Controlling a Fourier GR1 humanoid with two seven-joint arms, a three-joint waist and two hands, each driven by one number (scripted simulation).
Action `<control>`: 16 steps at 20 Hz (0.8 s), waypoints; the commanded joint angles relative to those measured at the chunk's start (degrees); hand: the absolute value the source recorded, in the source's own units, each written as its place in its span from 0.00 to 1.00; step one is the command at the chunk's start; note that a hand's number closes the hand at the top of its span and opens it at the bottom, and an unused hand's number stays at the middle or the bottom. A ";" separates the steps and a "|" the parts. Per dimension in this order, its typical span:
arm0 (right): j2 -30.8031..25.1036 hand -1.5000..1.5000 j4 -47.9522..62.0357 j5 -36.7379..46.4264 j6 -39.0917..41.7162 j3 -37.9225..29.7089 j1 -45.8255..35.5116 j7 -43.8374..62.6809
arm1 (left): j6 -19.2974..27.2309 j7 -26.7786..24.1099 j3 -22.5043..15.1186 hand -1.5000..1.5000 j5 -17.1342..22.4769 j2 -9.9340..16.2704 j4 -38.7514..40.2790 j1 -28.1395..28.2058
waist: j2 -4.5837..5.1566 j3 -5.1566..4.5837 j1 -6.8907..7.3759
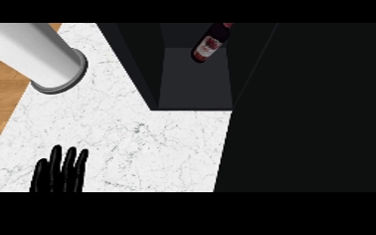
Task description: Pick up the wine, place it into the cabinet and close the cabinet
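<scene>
Wine bottle (209, 45) is tilted inside the dark cabinet (192, 87) at upper centre of the frame, toward its back, nothing touching it. Left hand (60, 172) rests open at lower left on the marble counter (147, 139), fingers straight. White cylinder (40, 55) crosses upper left. Black door panel (301, 109) fills the right side.
</scene>
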 commanded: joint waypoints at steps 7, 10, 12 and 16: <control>0.62 1.00 -10.97 2.56 0.90 18.39 3.19 3.80 | -8.76 -1.14 14.43 0.00 9.77 7.07 -5.18 8.32 | -0.25 -0.07 0.14; 1.89 1.00 -10.58 6.16 -0.62 22.91 1.62 4.01 | -11.16 -2.52 16.10 0.00 9.53 7.89 -3.08 10.71 | -0.24 -0.07 0.11; 3.02 1.00 -9.78 8.49 -2.21 27.17 1.45 4.60 | -12.11 -0.19 19.92 0.00 12.04 8.87 -2.53 8.90 | -0.22 -0.07 -0.42; 4.48 1.00 -9.40 10.26 -9.46 31.36 -3.14 6.06 | -17.80 -0.75 25.43 0.00 15.29 11.50 -1.51 11.45 | -0.30 -0.15 -0.03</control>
